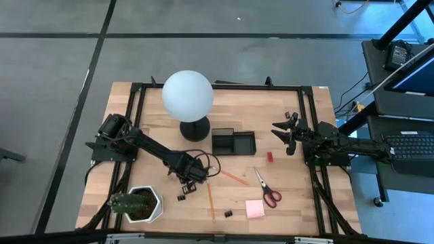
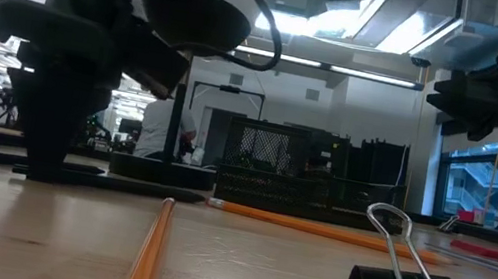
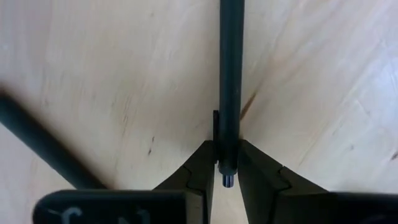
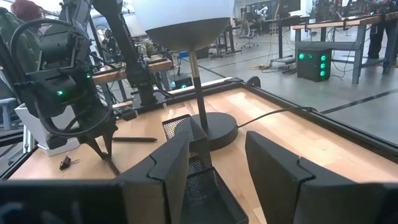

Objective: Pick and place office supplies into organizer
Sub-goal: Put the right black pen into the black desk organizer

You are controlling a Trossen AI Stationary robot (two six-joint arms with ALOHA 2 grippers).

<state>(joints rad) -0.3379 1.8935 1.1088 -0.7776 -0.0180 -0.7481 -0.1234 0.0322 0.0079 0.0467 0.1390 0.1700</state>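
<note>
We see the left gripper (image 1: 198, 171) low over the counter (image 1: 298, 203), just left of the centre of the high view, its fingers (image 3: 199, 171) pinching a black pen (image 3: 229, 87) near the pen's tip; the wrist view shows the pen's barrel clamped between the two dark pads. A second black pen (image 3: 43, 146) lies slantwise on the wood at the left of that same view. The right gripper (image 1: 288, 135) hovers at the right of the high view, just right of the organizer (image 1: 234, 143), with its fingers spread and nothing between them.

The organizer, a low black tray with two compartments, sits at the centre of the high view, touching or just beside the lamp (image 1: 188, 98) base. We cannot tell if anything lies inside it.

Counting the rest in the high view: two orange pencils, one (image 1: 234, 177) slanting just right of the left gripper and one (image 1: 211, 200) below it, nearly upright in the frame. One pair of red-handled scissors (image 1: 266, 190) lies right of centre, lower down, with one pink sticky-note pad (image 1: 255, 209) just left of its handles. One small red block (image 1: 269, 156) sits between the organizer and the scissors. We count about two binder clips: one (image 1: 228, 214) left of the pad and one below the left gripper. One potted plant (image 1: 137, 205) stands at lower left.
</note>
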